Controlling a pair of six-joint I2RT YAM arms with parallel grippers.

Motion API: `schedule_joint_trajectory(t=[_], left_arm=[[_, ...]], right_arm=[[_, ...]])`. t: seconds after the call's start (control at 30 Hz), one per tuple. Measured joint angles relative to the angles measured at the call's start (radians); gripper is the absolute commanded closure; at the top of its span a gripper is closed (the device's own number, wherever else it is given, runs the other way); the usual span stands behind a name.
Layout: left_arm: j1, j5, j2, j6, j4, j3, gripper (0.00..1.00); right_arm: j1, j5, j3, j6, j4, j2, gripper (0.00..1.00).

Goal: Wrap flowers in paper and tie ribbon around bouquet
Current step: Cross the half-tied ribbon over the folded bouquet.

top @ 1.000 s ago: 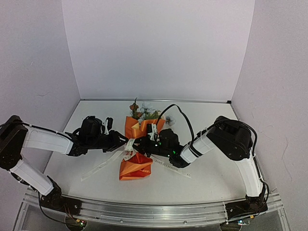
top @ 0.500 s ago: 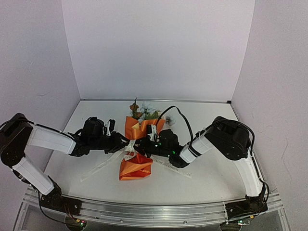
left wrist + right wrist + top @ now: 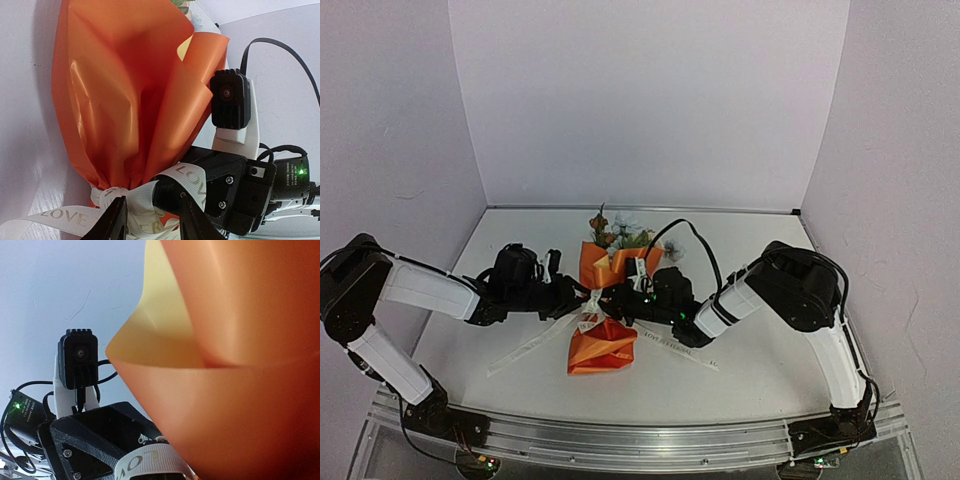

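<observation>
Where the orange wrap narrows to a waist, the bouquet is met by both arms. It lies on the white table midway between them, with its head end toward the far wall. The flowers, pale blue and rust among green leaves, poke from the far mouth of the paper. The paper is bright orange on the outside and yellow on an inner fold. Nearer than the waist, it flares again into a crumpled orange skirt that points to the near edge.

The ribbon, cream with LOVE printed along it, is wound and bunched around the waist. One tail trails across the table to the near left, another to the near right.

The left pincer reaches in low from the left. Its two fingers stand parted, one on either side of the bunched ribbon, and whether they press on it I cannot tell. The right pincer comes in from the opposite side, close against the left one. It is clenched, and a loop of the lettered band lies over its black tip. Whether a strand is nipped inside cannot be told. From the right wrist, the paper fills most of the view, and a short piece of the band shows at the bottom edge.
</observation>
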Motion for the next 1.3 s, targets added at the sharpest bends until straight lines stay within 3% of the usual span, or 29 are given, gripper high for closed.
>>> schedule_joint_trajectory(t=[0.27,0.47,0.93,1.3], left_arm=[[0.001,0.035,0.000,0.026,0.038,0.000,0.73],[0.003,0.046,0.000,0.026,0.079,-0.008,0.75],[0.014,0.026,-0.017,0.025,0.167,-0.096,0.63],[0.037,0.019,-0.030,0.047,0.176,-0.113,0.68]], right_arm=[[-0.008,-0.024,-0.001,0.044,0.050,0.008,1.00],[-0.014,-0.022,-0.011,0.093,0.106,0.016,1.00],[-0.014,-0.005,-0.041,0.135,0.160,0.017,1.00],[-0.016,-0.003,-0.045,0.140,0.182,0.022,1.00]])
